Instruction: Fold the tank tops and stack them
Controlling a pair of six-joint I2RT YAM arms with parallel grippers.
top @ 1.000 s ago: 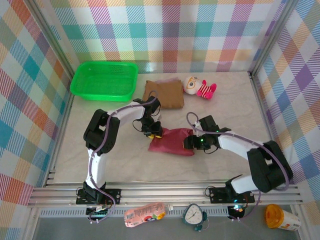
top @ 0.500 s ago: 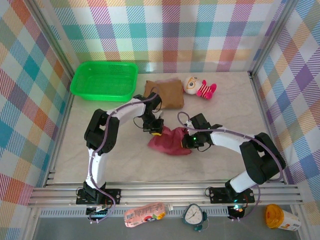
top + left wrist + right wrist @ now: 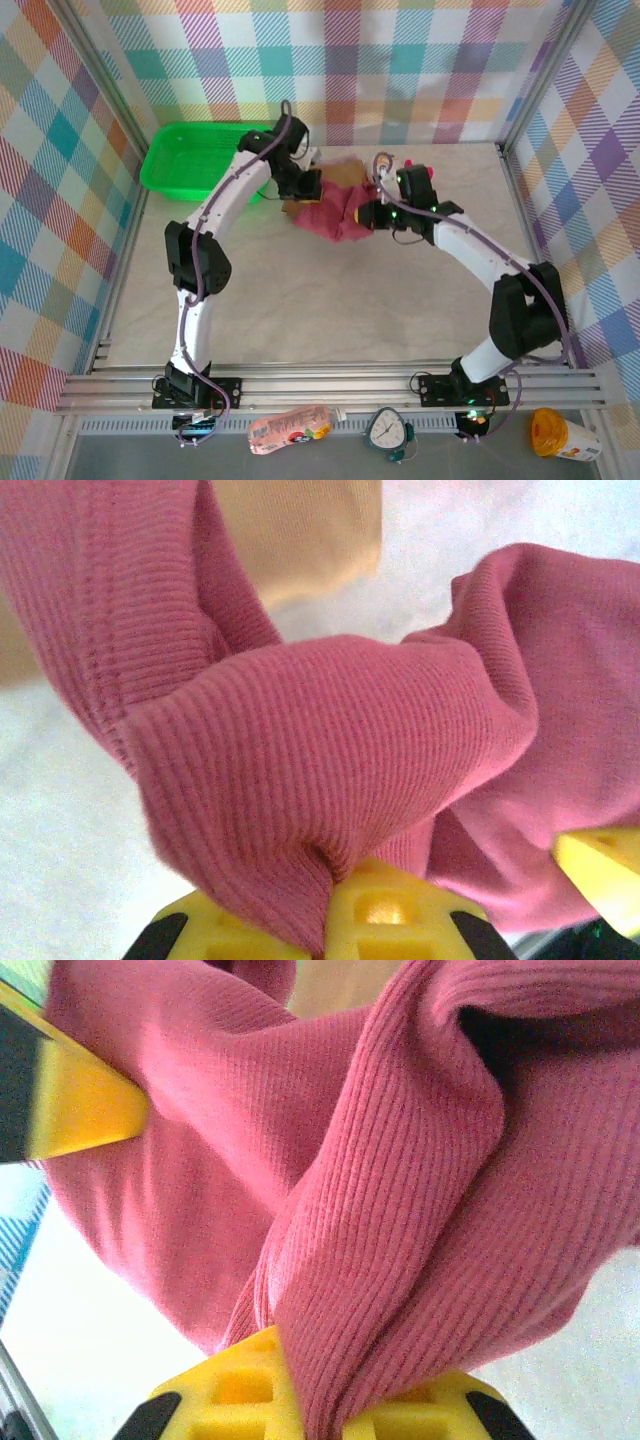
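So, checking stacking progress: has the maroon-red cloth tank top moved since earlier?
Yes, the tank top went toward the back, nearer the green plastic basket.

L gripper (image 3: 306,186) & R gripper (image 3: 374,213) each pinch one end of the maroon tank top (image 3: 335,215). Cloth sits bunched btwn them, over the tan tank top (image 3: 347,172) at the rear of the table (image 3: 300,310). Green basket (image 3: 195,160) near, partly behind L arm. Plush toy (image 3: 384,164) partly hidden by R arm.

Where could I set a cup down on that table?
The table is bare across its middle, between the left arm and right arm, nearer than the maroon tank top. Crowded at the back: green basket, tan tank top.
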